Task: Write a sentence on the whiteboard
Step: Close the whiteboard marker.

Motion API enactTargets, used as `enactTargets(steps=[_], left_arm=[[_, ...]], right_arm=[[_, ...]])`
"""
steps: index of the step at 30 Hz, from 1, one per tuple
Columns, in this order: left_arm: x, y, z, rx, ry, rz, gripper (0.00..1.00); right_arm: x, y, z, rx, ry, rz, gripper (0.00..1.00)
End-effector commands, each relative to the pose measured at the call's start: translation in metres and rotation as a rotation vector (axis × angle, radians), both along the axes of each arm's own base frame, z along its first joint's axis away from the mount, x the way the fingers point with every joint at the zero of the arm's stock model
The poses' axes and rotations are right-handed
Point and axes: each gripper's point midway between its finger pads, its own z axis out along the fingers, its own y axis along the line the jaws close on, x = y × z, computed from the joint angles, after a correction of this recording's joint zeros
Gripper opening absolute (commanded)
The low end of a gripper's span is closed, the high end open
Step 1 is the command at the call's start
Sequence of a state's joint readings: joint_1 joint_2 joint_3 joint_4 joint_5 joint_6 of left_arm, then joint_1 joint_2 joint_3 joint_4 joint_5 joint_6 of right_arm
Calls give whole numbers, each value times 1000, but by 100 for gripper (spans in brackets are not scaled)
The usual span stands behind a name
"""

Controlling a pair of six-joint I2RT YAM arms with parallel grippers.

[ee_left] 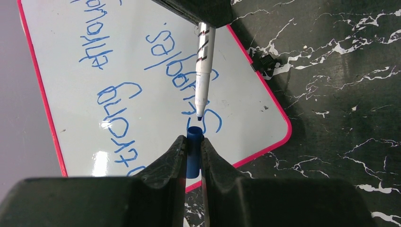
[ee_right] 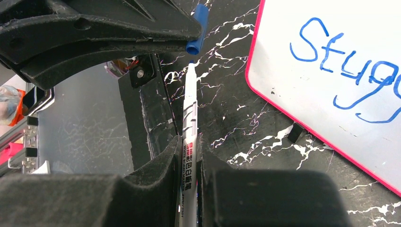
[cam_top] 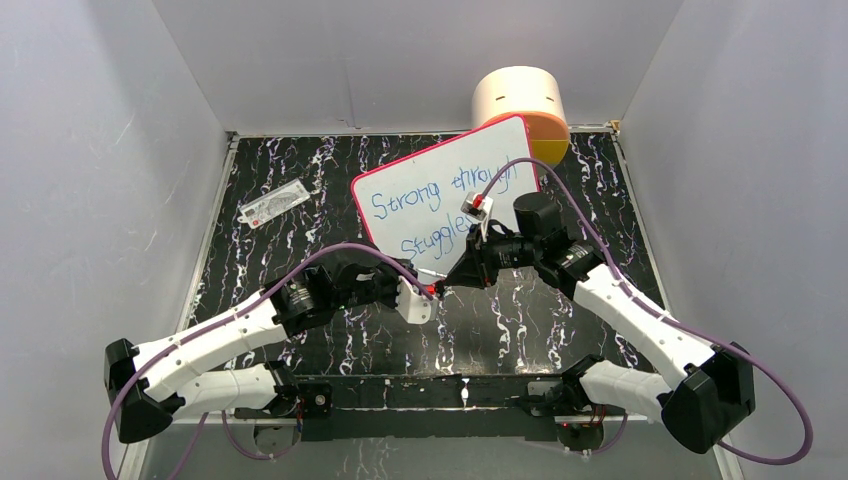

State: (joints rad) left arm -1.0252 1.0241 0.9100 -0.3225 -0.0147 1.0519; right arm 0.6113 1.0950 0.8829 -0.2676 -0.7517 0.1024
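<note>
The whiteboard point(cam_top: 440, 195) with its pink-red frame lies tilted at the table's back middle. The sentence point(cam_top: 440, 190) in blue reads "Strong through" over "Stuggles". My left gripper point(ee_left: 193, 142) is shut on a blue marker cap point(ee_left: 193, 153), its open end facing right. My right gripper point(ee_right: 190, 151) is shut on a white whiteboard marker point(ee_right: 190, 123). The marker's blue tip point(ee_left: 199, 117) points at the cap's mouth and sits just short of it. Both grippers meet above the dark table near the board's near corner point(cam_top: 435, 290).
A small grey-white packet point(cam_top: 275, 203) lies on the black marbled table point(cam_top: 300, 170) at the back left. A cream and orange cylinder point(cam_top: 520, 105) stands behind the board's far corner. White walls close in the sides and back.
</note>
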Motion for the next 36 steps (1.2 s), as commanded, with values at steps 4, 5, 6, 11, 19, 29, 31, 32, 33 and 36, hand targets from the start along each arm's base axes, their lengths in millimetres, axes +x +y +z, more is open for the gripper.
enactTargets(steps=[4,5,6,11,19,29,31,32,33,36], left_arm=[[-4,-6,14,-24,-6,-24,0],[-4,-6,13,-22,-4,-24,0],[-4,-7,12,-19,-3,-26,0],[-4,-8,12,-19,-2,-26,0],[-4,-8,16,-28,-6,-25,0],[-9,-11,18,-43,6,-51,0],[-8,-10,16,-33,4,-51,0],[-9,-10,16,-30,6,-53,0],[-9,-11,15,-30,10,-57,0],[-11,-12,15,-28,15,-65,0]], right_arm=[[5,8,31,62,-80,17,0],[5,8,31,61,-81,17,0],[6,8,31,60,-79,17,0],[6,8,30,58,-77,22,0],[8,9,24,43,-69,14,0],[9,11,23,46,-67,15,0],[10,12,23,47,-67,15,0],[10,12,22,45,-66,16,0],[11,12,21,43,-66,14,0],[11,13,21,41,-67,14,0]])
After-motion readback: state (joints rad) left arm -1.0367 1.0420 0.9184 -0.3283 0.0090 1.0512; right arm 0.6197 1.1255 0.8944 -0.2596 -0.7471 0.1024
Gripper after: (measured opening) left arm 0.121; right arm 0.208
